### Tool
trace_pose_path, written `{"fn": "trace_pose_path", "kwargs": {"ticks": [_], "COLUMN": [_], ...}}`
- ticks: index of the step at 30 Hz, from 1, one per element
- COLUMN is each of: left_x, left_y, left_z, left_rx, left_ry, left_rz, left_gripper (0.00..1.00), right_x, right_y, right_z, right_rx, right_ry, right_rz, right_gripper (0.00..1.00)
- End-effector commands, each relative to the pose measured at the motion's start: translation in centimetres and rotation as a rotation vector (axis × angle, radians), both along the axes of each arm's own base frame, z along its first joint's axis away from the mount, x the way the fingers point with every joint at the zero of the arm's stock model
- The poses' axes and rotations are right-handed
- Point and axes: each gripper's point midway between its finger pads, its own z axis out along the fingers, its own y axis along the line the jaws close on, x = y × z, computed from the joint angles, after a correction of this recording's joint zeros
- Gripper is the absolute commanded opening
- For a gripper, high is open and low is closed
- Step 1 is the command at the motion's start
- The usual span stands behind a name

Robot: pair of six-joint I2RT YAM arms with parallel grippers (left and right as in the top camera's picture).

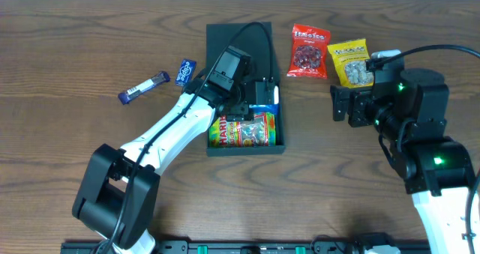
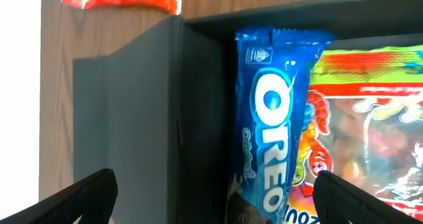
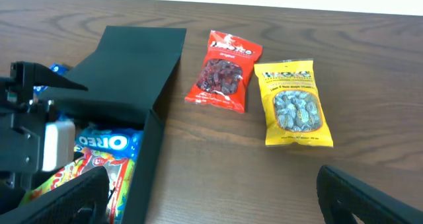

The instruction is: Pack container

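Inside the dark container (image 1: 234, 40), Oreo pack (image 2: 271, 118) beside Haribo bag (image 2: 377, 125), left gripper (image 2: 221, 199) wide open above, right gripper (image 3: 218, 204) wide, empty, near yellow snack bag (image 3: 292, 105).

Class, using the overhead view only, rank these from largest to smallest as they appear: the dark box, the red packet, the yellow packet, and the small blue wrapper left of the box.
1. container
2. red packet and yellow packet: too alike to rank
3. blue wrapper
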Motion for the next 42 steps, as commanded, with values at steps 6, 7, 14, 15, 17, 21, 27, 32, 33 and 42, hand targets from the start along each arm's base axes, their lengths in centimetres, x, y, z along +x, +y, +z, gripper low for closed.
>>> {"fn": "trace_pose_path", "kwargs": {"ticks": [6, 7, 14, 15, 17, 21, 27, 32, 33, 42], "left_x": [2.3, 2.4, 1.9, 1.8, 1.3, 0.7, 0.4, 0.4, 0.4, 0.4], "left_y": [3.0, 3.5, 7.6, 8.2, 10.0, 12.1, 13.6, 13.6, 13.6, 13.7], "left_z": [5.9, 6.6, 11.9, 12.3, 13.5, 14.6, 14.1, 14.0, 14.0, 14.0], "left_rx": [-0.291, -0.326, -0.526, -0.534, -0.561, -0.591, -0.567, -0.566, -0.565, -0.59], "left_ry": [0.011, 0.01, 0.005, 0.004, -0.001, 0.005, 0.017, 0.018, 0.019, 0.034], "left_rz": [0.616, 0.671, 0.91, 0.925, 0.974, 1.033, 1.076, 1.076, 1.076, 1.105], "left_gripper": [0.95, 0.95, 0.95, 0.95, 0.95, 0.95, 0.95, 0.95, 0.95, 0.95], "right_x": [0.5, 0.8, 5.1, 5.9, 8.2, 12.0, 16.3, 18.0, 18.3, 17.9], "right_y": [-0.2, -0.2, -1.2, -1.8, -3.7, -6.2, -9.2, -10.4, -10.4, -10.5], "right_z": [-0.7, -1.0, -6.3, -6.9, -8.0, -8.9, -12.6, -17.5, -18.4, -27.2], "right_rx": [0.011, 0.01, -0.058, -0.084, -0.163, -0.269, -0.273, -0.219, -0.206, -0.192], "right_ry": [0.024, 0.033, 0.136, 0.136, 0.109, 0.025, -0.02, 0.016, 0.024, 0.159], "right_rz": [-0.016, -0.016, -0.081, -0.111, -0.201, -0.27, -0.315, -0.292, -0.28, -0.264], "right_gripper": [0.99, 0.99, 0.99, 0.99, 0.99, 0.99, 0.99, 0.99, 0.99, 0.76]}}
